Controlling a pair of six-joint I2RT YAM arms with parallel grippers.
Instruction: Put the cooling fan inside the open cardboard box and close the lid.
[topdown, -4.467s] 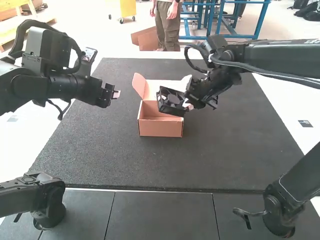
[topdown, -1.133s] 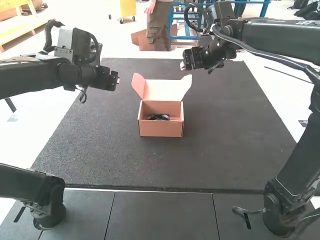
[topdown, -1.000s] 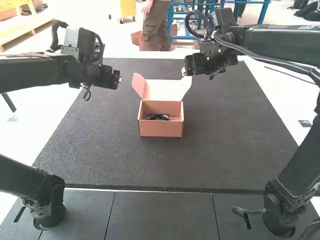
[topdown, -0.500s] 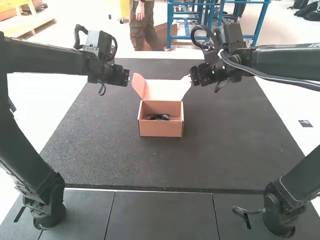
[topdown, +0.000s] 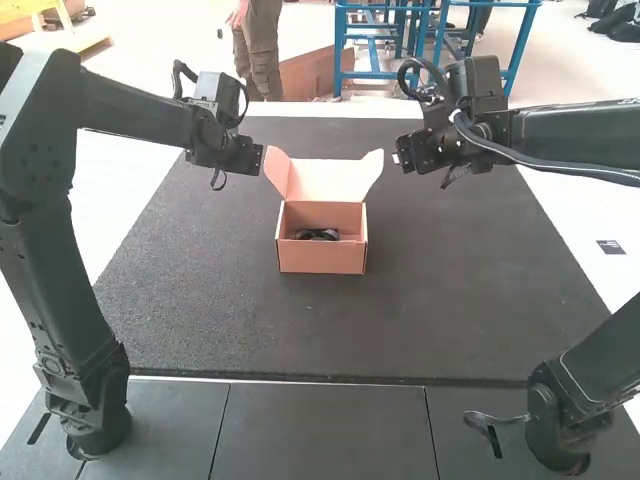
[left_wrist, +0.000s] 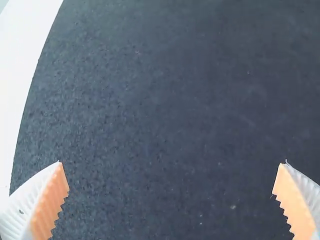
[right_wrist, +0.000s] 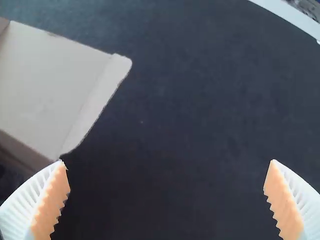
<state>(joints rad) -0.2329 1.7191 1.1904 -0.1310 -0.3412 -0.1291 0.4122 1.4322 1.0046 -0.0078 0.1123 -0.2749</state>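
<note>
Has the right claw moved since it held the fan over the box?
Yes. The right gripper left the cardboard box opening and sits farther back, beside the raised lid.

The front wall of the cardboard box (topdown: 320, 255) hides most of the cooling fan (topdown: 318, 235) from me. My right wrist view's edge cuts off the lid (right_wrist: 45, 95).

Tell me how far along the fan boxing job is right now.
Done: the cooling fan lies inside the cardboard box. In hand: nothing is gripped; the left hand and the right hand are open, one at either side of the raised lid. Left: the lid stands upright and has to be folded down shut.
</note>
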